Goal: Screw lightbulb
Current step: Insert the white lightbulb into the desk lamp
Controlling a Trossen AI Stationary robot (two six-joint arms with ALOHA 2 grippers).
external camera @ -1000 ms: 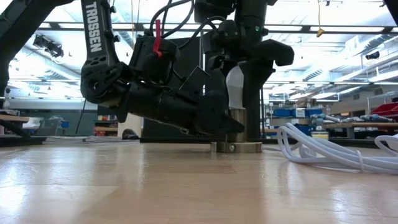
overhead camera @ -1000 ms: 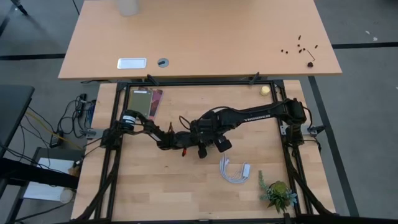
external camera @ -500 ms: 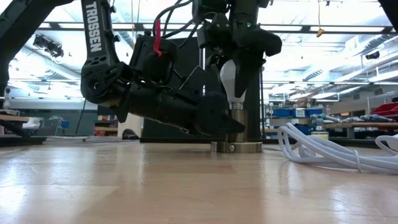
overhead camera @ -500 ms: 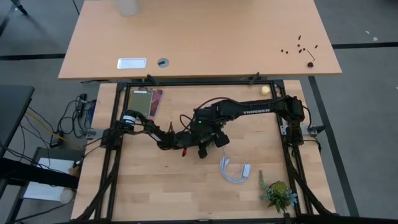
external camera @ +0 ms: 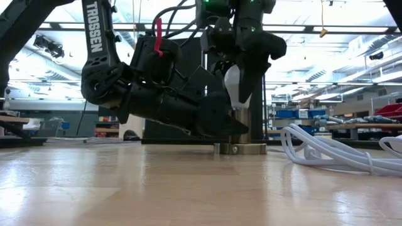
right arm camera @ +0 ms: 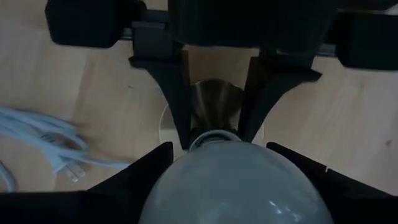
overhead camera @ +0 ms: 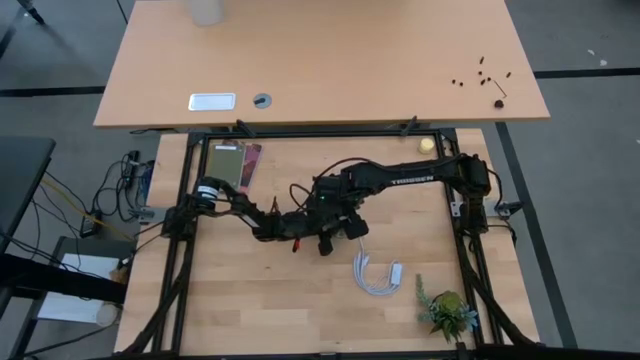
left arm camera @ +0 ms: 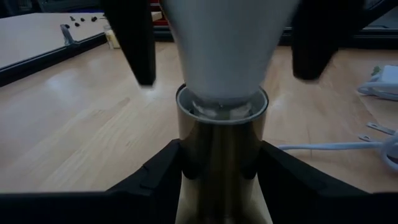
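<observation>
Gripping lightbulb [external camera: 233, 88] — right pincer [external camera: 242, 85].

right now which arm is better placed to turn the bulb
The right: its gripper is clamped on the bulb from above, free to twist it. The left gripper is low, clamped on the socket, steadying it.

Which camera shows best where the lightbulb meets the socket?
The left wrist view: the lightbulb enters the brass socket head-on. The low view shows it sideways, the right wrist view from above, and in the high view the arms hide it.
</observation>
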